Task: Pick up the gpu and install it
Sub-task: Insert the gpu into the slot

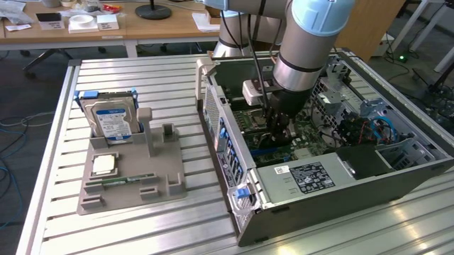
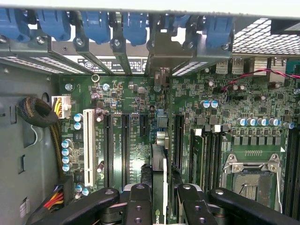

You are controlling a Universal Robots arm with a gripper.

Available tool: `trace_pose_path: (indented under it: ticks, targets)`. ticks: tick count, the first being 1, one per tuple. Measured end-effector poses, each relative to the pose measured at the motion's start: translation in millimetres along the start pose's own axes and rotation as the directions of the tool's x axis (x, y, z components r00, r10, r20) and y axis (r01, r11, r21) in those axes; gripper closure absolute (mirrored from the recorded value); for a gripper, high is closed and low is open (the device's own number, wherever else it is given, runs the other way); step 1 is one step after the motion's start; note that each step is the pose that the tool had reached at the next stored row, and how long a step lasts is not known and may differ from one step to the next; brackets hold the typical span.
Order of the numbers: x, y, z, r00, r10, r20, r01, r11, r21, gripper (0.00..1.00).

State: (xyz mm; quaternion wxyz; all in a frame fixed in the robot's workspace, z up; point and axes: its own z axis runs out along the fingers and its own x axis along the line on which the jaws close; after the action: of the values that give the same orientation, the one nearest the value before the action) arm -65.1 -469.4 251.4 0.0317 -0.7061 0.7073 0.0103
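My gripper (image 1: pixel 279 139) reaches down into the open computer case (image 1: pixel 234 175), just over the motherboard (image 1: pixel 312 139). In the wrist view the gripper (image 2: pixel 161 206) is shut on the gpu (image 2: pixel 159 164), a thin dark card seen edge-on between the black fingers (image 2: pixel 138 201). The card stands upright over the motherboard (image 2: pixel 136 154), in line with a long black expansion slot (image 2: pixel 178 136). Its silvery bracket (image 2: pixel 161 56) sits against the case's rear slot openings. Whether the card's edge is seated in the slot is hidden.
A grey parts holder (image 1: pixel 167 188) on the slatted table carries a hard drive (image 1: pixel 110 119), a processor (image 1: pixel 104 163) and a green memory stick (image 1: pixel 120 180). Inside the case are the power supply (image 1: pixel 309 178), the processor socket (image 2: pixel 248 173), memory slots (image 2: pixel 206 154) and blue slot latches (image 2: pixel 96 23).
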Motion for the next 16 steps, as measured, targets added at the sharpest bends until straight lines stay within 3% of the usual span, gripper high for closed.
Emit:
trace_pose_path:
  ticks: [16]
  targets:
    - [-0.6,1.8,1.1,1.0000,-0.007,0.0000,0.007,1.0000,0.0028,0.74]
